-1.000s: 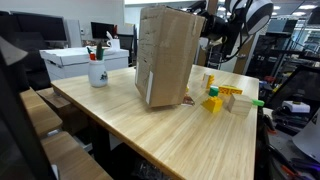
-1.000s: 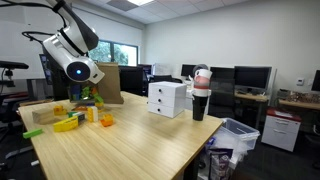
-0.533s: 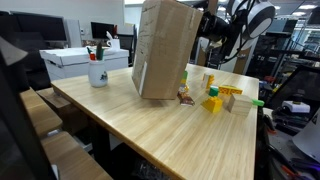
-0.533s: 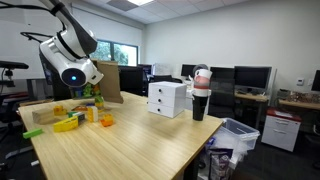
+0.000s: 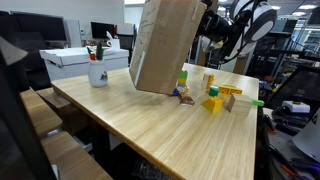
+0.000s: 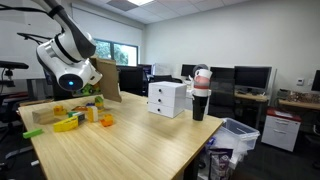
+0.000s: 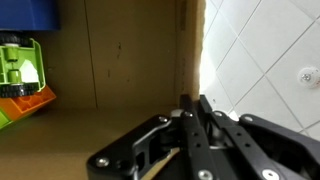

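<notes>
**Robot arm gripping a tall cardboard box by its top edge, box tilted over a table**

A single robot arm (image 5: 235, 25) reached in from behind a tall brown cardboard box (image 5: 165, 45) that filled the middle of an exterior view. The box stood over a light wooden table (image 5: 150, 135). Its long axis ran up and down but leaned, with the top tipped toward the arm and the lower end swung away from it. Whether the lowest corner touched the table could not be told.

In the wrist view the jaws were drawn almost fully together, pinching the thin upper edge of one box wall. Plain cardboard lay on one side of that edge and white ceiling tiles showed on the other. The box therefore lay directly below the jaws, hanging from that one wall.

Just beside the lower end of the box sat a cluster of small yellow toy blocks (image 5: 213, 102). A green toy (image 7: 22, 70) showed at the edge of the wrist view. A white mug (image 5: 97, 72) holding pens stood well apart near the far table corner, next to a white carton (image 5: 75, 60). A white drawer unit (image 6: 166, 98) stood farther along the table.
</notes>
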Available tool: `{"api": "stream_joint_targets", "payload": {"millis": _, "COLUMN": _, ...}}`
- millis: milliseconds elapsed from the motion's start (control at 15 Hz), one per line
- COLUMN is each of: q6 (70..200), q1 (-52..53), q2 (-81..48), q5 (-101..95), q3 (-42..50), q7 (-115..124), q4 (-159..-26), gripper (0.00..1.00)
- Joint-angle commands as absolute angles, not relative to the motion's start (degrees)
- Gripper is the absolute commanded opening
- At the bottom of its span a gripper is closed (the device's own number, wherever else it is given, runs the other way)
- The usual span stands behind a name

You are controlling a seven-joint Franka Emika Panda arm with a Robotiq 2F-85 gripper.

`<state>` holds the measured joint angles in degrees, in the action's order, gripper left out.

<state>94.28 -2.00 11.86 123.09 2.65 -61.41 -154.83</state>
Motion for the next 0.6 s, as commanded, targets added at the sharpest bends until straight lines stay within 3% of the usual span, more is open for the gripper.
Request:
{"api": "stream_joint_targets", "payload": {"millis": 0, "q6": 90.44, "q1": -3.15, "q2": 12.39, "q5": 125.27, "q3": 2.49, "q7": -63.54, "q4": -156.39, "gripper": 0.04}}
{"api": "stream_joint_targets", "payload": {"millis": 533, "q6": 86.56, "q1": -3.30, "q2": 12.05, "q5": 126.78, "q3": 2.87, "q7": -65.30, "q4": -157.75, "gripper": 0.04}}
